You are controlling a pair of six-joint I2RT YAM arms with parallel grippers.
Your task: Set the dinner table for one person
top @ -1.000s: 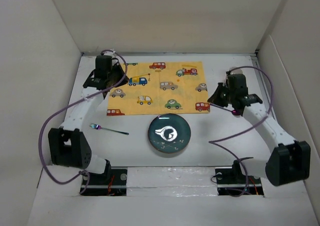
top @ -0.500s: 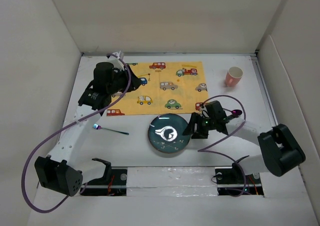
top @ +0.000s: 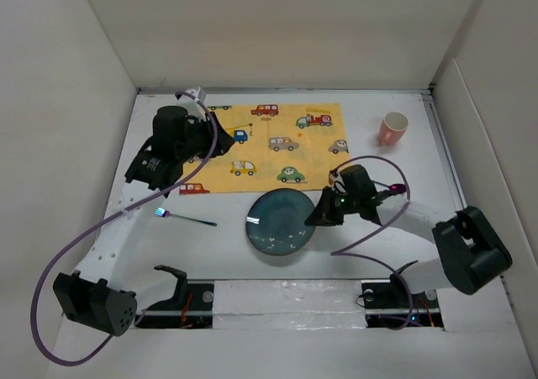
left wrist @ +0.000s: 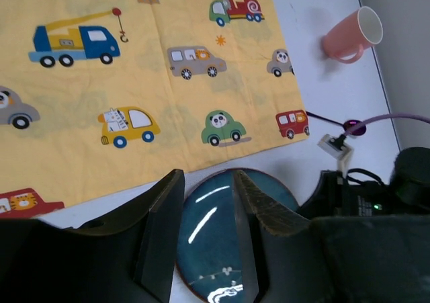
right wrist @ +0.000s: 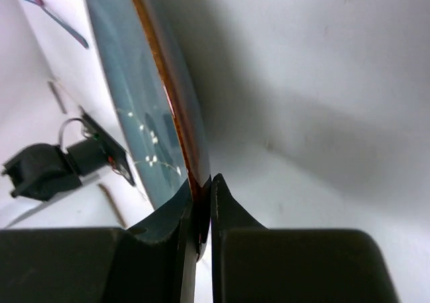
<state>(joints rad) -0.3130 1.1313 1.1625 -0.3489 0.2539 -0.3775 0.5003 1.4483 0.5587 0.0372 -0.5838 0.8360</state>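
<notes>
A dark teal plate (top: 276,223) lies on the white dinner table (top: 403,244), just in front of the yellow car-print cloth (top: 277,148). My right gripper (top: 319,217) is shut on the plate's right rim, which sits tilted up off the table. In the right wrist view the brown rim of the plate (right wrist: 144,101) is pinched between the fingers of that gripper (right wrist: 201,209). My left gripper (top: 217,142) hovers open and empty over the cloth's left side. In the left wrist view the same gripper (left wrist: 205,212) frames the plate (left wrist: 205,232) below.
A pink cup (top: 392,128) stands at the back right, off the cloth. A fork (top: 187,218) with a purple-blue head lies left of the plate. A small magenta-ended utensil (top: 396,190) lies by the right forearm. Cream walls enclose the table.
The right gripper left the cup at the back right, came down to the plate, shut on its right rim and tipped it up. The left gripper opened and rose slightly.
</notes>
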